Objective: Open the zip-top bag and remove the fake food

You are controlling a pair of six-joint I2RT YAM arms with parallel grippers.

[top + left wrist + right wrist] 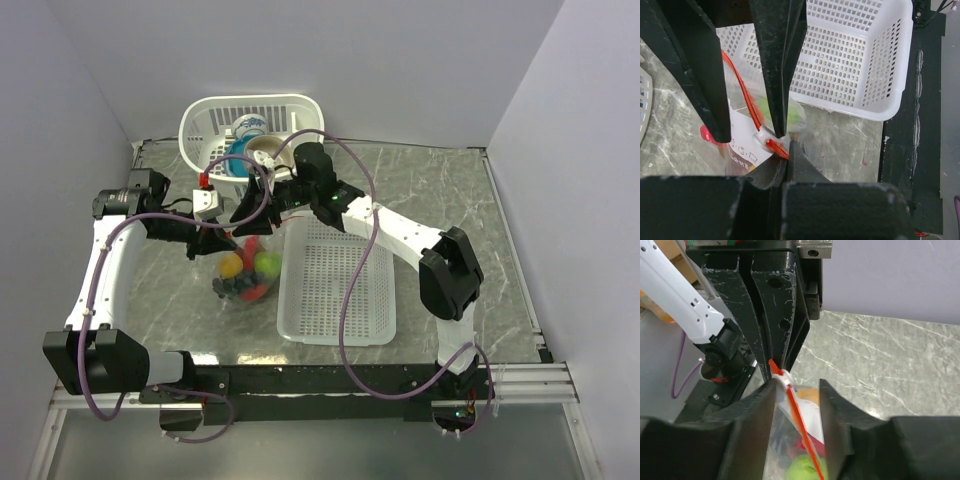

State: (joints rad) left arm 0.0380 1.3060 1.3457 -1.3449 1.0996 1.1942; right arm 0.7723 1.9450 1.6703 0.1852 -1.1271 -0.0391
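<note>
The zip-top bag (243,277) hangs just above the table with its orange-red zip strip (797,410) on top. It holds fake food: a yellow fruit (231,265), a green lime (267,264), dark grapes (234,288) and something red. My left gripper (788,144) is shut on the end of the zip strip (775,146), beside the white slider (762,135). My right gripper (797,385) is open. Its fingers (757,425) straddle the strip, and one of them touches the slider (782,375). In the top view the left gripper (222,240) and right gripper (250,212) meet over the bag.
A shallow white mesh basket (340,300) lies just right of the bag; it also shows in the left wrist view (855,55). A taller white basket (215,115) at the back holds a blue bowl (238,162) and a beige bowl (266,148). Walls stand close on three sides.
</note>
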